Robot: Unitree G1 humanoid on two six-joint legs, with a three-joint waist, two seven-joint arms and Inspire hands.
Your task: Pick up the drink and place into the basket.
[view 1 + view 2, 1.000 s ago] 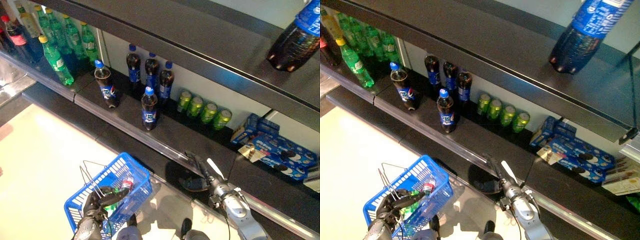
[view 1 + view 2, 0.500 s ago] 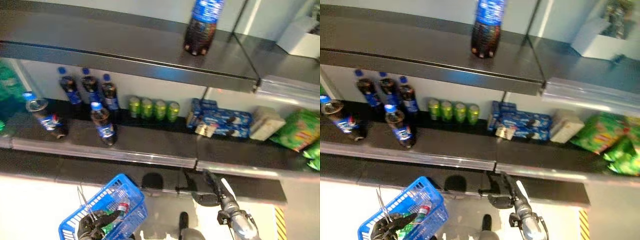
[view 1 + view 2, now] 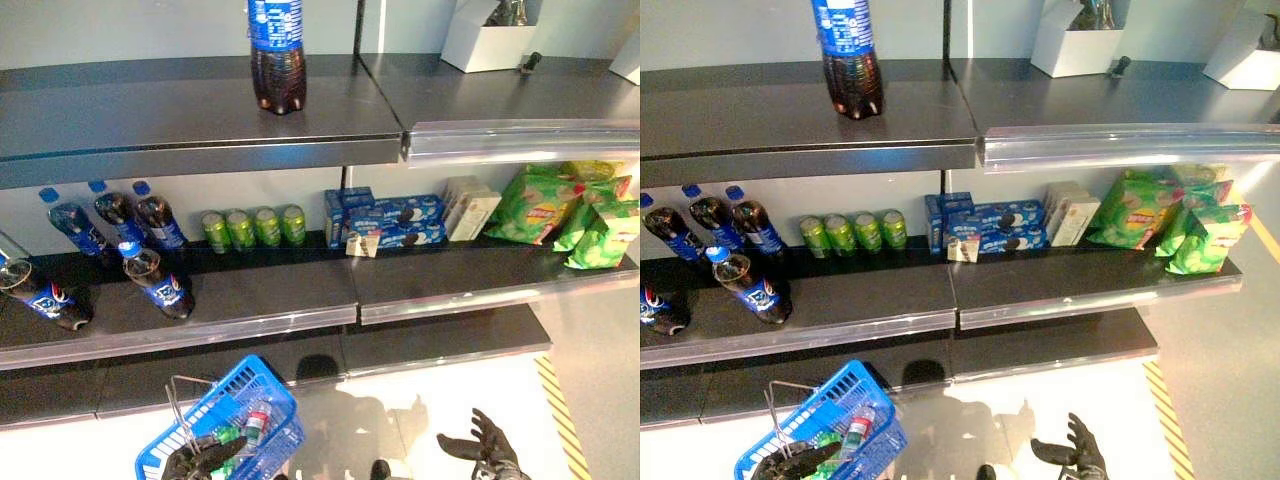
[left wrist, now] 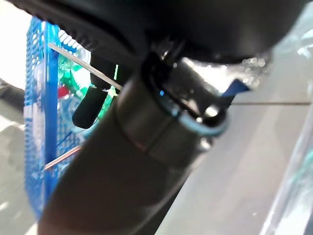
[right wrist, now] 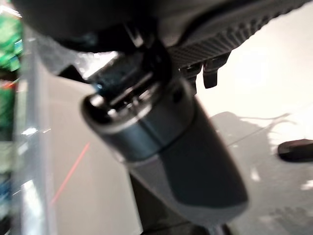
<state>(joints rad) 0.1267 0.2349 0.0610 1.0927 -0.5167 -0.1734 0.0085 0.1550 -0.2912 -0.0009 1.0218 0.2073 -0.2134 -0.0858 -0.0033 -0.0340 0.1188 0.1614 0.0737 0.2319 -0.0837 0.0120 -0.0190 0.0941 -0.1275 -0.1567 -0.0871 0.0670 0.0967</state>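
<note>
A blue wire-handled basket hangs low at the left, my left hand curled round its wire handle. Inside it lie a red-labelled bottle and something green beside it. Cola bottles stand on the middle shelf, one further forward and one at the far left edge. Another large cola bottle stands on the top shelf. My right hand hovers low at the right over the floor, open with fingers spread, holding nothing.
Green cans, blue cookie boxes, a pale carton and green snack bags line the middle shelf. A white box sits on the top shelf. Yellow-black hazard tape marks the floor at the right.
The camera has swung right and up, showing more of the shelves. My right hand has come away from the lower shelf edge and now sits low with fingers spread. The basket stays in my left hand.
</note>
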